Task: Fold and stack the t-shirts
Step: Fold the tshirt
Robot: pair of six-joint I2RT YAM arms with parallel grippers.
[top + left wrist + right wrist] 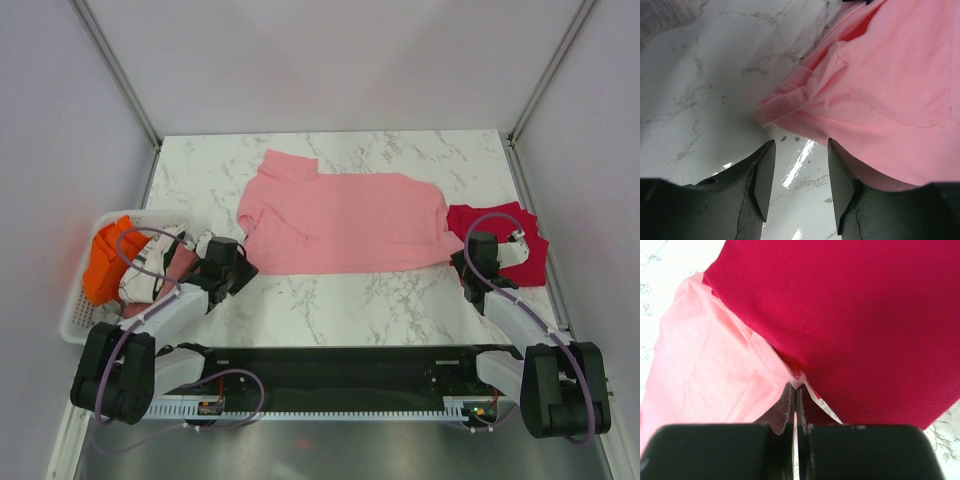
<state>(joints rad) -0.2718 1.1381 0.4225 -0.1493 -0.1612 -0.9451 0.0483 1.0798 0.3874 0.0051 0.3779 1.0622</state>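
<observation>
The light pink t-shirt (340, 225) lies spread flat across the middle of the marble table. The crimson red t-shirt (505, 238) lies folded at the right, touching the pink shirt's right end. My left gripper (243, 270) is open and empty, low over the table just short of the pink shirt's near-left corner (775, 112). In the left wrist view its jaws (801, 146) stand apart with bare marble between them. My right gripper (466, 262) is shut on the pink shirt's near-right corner. The right wrist view shows the tips (796, 386) pinching pink cloth (705, 365) beside the red shirt (855, 315).
A white basket (75, 300) stands at the left edge, holding an orange garment (105, 260) and other clothes, close beside my left arm. Grey walls and metal posts enclose the table on three sides.
</observation>
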